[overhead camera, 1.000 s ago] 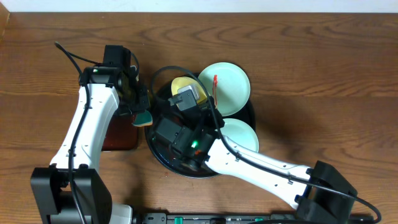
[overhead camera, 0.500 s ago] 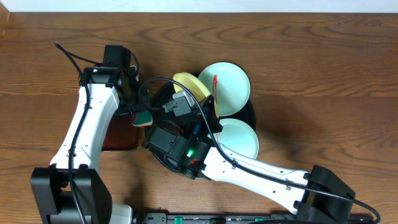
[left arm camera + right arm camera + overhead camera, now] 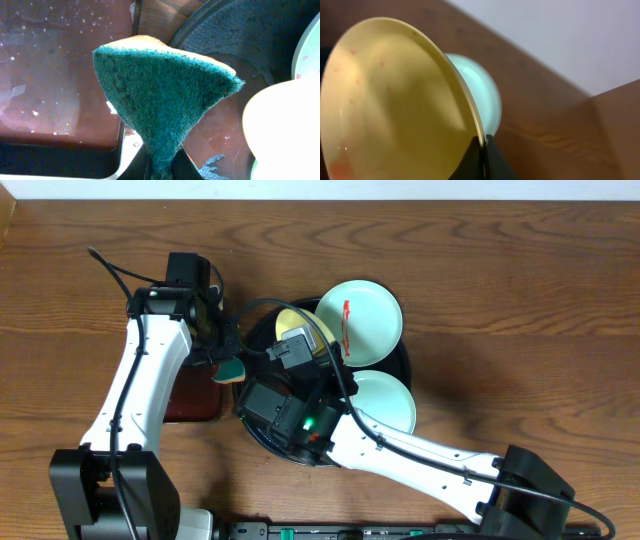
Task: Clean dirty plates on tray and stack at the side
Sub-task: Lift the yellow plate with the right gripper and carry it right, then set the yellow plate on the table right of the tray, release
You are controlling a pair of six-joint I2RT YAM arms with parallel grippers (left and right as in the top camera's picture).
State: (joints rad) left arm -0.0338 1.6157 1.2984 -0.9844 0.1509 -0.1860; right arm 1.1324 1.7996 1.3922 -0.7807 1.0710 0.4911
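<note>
My right gripper is shut on the rim of the yellow plate and holds it tilted on edge over the round black tray. In the right wrist view the fingers pinch the yellow plate, which has faint red specks. A mint plate with a red streak lies at the tray's back right and shows behind the yellow one. A second mint plate lies at the tray's right. My left gripper is shut on a green sponge beside the tray's left rim.
A smaller rectangular dark tray lies left of the round tray, under my left gripper; its wet floor shows in the left wrist view. The right arm crosses over the tray's front. Bare wooden table lies to the right and back.
The right gripper has shifted a little with the yellow plate, first left and toward the front, then back over the tray. The left arm and sponge have not moved.
</note>
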